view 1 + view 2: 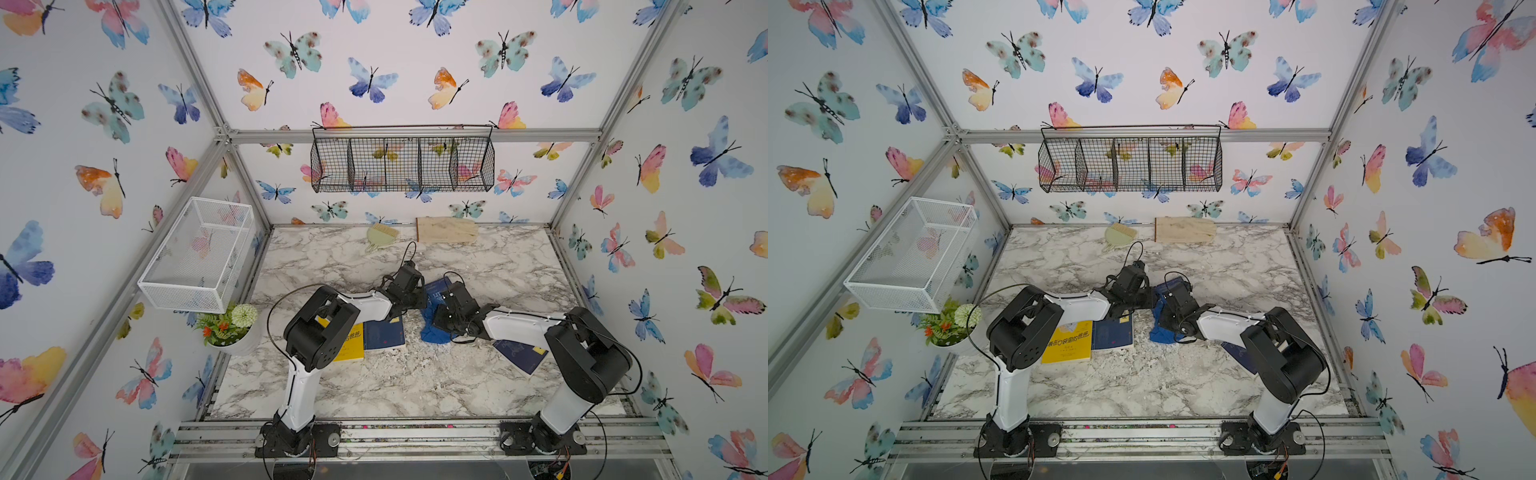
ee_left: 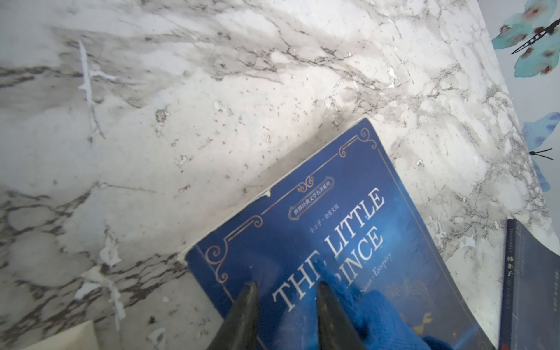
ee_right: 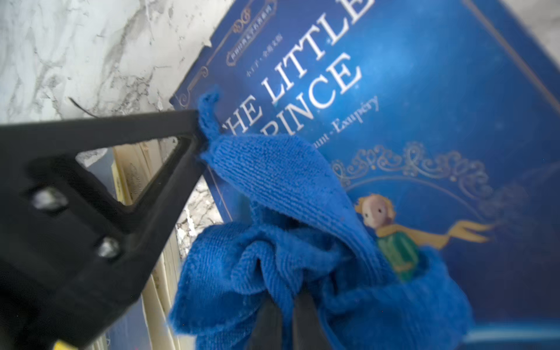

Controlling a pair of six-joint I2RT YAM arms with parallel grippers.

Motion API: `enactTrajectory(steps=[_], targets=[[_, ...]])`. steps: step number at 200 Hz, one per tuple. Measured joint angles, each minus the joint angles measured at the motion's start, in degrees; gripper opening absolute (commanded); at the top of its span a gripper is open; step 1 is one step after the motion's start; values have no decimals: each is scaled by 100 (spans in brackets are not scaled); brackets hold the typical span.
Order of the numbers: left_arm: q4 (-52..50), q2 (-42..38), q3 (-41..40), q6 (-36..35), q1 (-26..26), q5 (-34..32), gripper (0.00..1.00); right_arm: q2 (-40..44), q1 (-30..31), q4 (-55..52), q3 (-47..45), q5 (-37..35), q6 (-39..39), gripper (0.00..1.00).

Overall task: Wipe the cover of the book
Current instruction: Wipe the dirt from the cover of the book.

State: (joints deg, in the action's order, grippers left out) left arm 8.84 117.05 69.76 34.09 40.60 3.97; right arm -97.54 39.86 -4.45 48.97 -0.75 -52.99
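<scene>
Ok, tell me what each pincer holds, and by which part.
Right pincer: shut on the blue cloth, at a bunched fold. Left pincer: grips nothing; jaws apart, tips apparently on the book cover, a cloth corner beside one tip.

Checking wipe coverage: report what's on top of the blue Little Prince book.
A crumpled blue microfibre cloth lies on the blue book, held by the right gripper; the left gripper sits over its title. The cover under the cloth is hidden.

You see: book [image 2: 348,227] deep blue, gold scroll border, white title; cloth [image 3: 272,181] bright blue, ribbed; tabletop [image 2: 212,106] white-grey veined marble; walls [image 1: 415,62] pastel butterflies.
</scene>
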Motion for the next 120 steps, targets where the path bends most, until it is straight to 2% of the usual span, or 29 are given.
enactTrajectory(steps=[62, 120], targets=[[-4, 0, 0, 0, 0, -4, 33, -42, -11, -737, 282, -334, 26, 1], [-4, 0, 0, -2, 0, -4, 33, 24, -442, -1047, 369, -251, 273, 1]])
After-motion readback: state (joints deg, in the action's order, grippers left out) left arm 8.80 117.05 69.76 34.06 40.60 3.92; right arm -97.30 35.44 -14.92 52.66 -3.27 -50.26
